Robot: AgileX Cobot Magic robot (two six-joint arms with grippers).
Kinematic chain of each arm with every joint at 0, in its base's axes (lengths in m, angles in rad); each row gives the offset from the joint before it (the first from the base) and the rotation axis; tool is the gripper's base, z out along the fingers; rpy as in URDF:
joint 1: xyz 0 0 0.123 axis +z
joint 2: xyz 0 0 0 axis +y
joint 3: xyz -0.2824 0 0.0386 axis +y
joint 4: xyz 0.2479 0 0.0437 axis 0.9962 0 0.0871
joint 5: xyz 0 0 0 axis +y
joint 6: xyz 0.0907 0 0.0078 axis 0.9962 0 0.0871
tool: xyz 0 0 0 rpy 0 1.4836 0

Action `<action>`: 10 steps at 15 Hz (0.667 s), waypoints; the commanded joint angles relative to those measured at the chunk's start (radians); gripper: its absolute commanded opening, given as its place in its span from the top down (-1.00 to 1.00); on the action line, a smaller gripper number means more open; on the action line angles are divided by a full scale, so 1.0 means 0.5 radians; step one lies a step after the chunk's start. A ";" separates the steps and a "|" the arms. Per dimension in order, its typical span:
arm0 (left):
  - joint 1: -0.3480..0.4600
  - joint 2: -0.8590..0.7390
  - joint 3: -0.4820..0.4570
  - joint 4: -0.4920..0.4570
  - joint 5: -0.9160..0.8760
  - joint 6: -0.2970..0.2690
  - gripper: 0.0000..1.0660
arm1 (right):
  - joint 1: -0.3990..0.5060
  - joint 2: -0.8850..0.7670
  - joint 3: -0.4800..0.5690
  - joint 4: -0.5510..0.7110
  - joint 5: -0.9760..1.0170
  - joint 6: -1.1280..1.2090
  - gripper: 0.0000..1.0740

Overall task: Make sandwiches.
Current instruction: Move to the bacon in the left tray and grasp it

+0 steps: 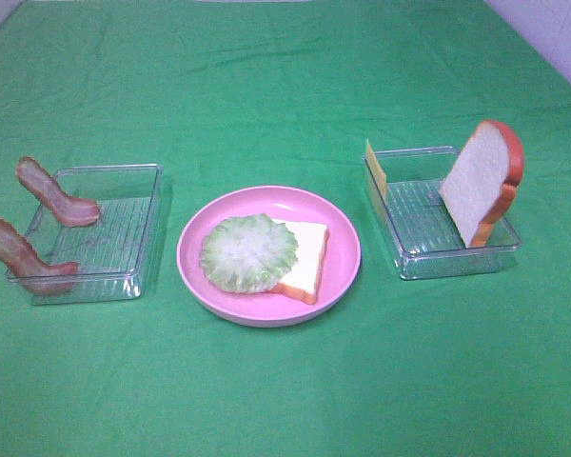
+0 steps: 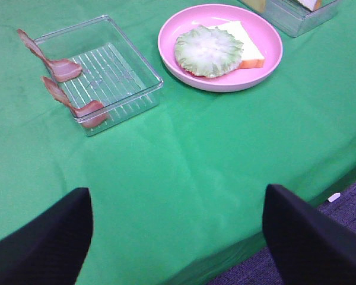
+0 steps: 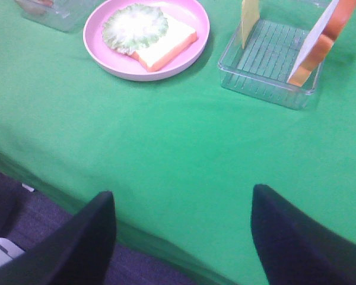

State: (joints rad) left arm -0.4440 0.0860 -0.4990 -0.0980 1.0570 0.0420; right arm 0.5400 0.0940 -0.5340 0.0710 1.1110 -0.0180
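Exterior high view: a desk (image 1: 285, 400) under green cloth is shown, with wide bare cloth left in front of and behind the items. Three carriers are set in a row, with strips of cloth between them. A pink plate (image 1: 347, 286) is placed in the middle, a left clear tray (image 1: 114, 228) and a right clear tray (image 1: 423, 228) to either side. On the plate one bread slice (image 1: 309, 252) is laid flat, and the lettuce (image 1: 248, 252) is laid over its left part, overhanging onto the plate. A second bread slice (image 1: 478, 186) is propped upright against the right tray's right rim. Two bacon strips (image 1: 55, 195) are draped over the left tray's left rim, ends hanging outside. A cheese square (image 1: 375, 169) is stood on edge at the right tray's far left corner. In the wrist views the left fingers (image 2: 41, 243) and right fingers (image 3: 302, 237) are held wide apart with nothing between them, above the desk's near edge, well apart from every item.
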 commanded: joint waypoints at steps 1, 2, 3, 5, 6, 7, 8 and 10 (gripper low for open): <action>-0.008 -0.014 -0.002 -0.002 -0.028 -0.046 -0.41 | 0.000 -0.154 0.010 -0.028 -0.016 -0.032 -0.17; -0.008 -0.006 -0.010 0.014 -0.042 -0.134 -0.41 | 0.000 -0.228 0.012 -0.042 -0.018 -0.034 -0.17; -0.008 0.038 -0.036 0.060 -0.070 -0.280 -0.41 | 0.004 -0.228 0.016 -0.050 -0.028 -0.028 -0.17; -0.006 0.154 -0.092 0.164 -0.104 -0.490 -0.41 | 0.004 -0.228 0.030 -0.050 -0.054 -0.030 -0.16; -0.006 0.308 -0.154 0.316 -0.110 -0.672 -0.41 | 0.004 -0.228 0.048 -0.118 -0.088 -0.030 -0.16; -0.006 0.378 -0.174 0.356 -0.106 -0.750 -0.41 | 0.004 -0.228 0.064 -0.142 -0.108 -0.024 -0.16; -0.006 0.518 -0.234 0.442 -0.100 -0.886 -0.41 | 0.004 -0.228 0.064 -0.142 -0.108 -0.008 -0.16; -0.006 1.032 -0.406 0.588 -0.098 -1.168 -0.41 | 0.004 -0.228 0.064 -0.142 -0.108 -0.008 -0.16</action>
State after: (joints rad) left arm -0.4440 0.5770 -0.6920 0.1810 1.0210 -0.5150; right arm 0.5400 -0.0060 -0.5060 0.0110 1.0700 -0.0250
